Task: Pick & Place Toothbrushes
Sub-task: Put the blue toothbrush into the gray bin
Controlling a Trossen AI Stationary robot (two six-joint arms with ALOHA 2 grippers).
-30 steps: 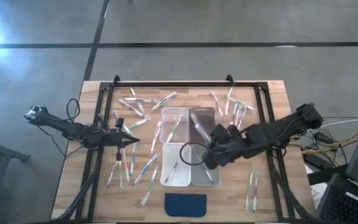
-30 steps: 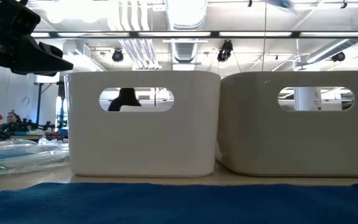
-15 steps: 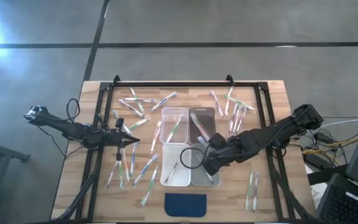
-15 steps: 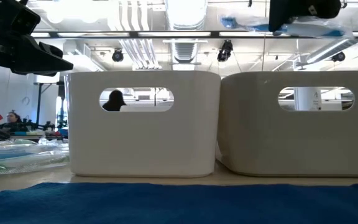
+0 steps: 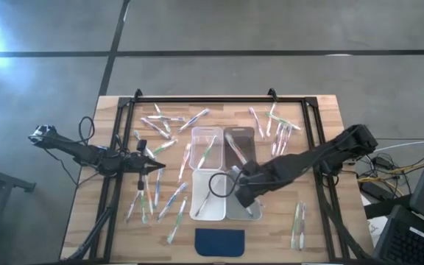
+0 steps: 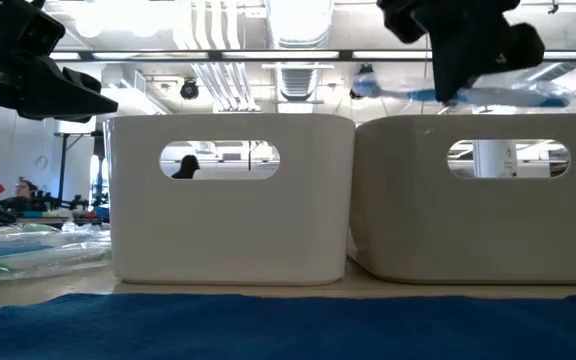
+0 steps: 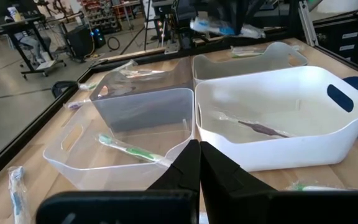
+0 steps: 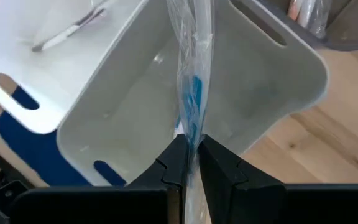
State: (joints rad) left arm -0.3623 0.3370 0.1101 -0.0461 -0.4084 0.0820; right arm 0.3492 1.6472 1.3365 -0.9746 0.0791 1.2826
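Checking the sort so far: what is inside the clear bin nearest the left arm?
Inside the clear bin, one green-accented toothbrush lies on the floor. The left end effector covers part of the near corner, so anything there is hidden.

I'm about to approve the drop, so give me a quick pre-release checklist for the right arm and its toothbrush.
1. Right gripper shut on the wrapped blue toothbrush: ok.
2. Gripper above the near right bin: ok.
3. Toothbrush clear of the bin's rim in the low view: ok.
4. Whole toothbrush inside the bin's outline: cannot tell.
5. Left gripper shut, parked over loose toothbrushes left of the bins, out of the way: ok.
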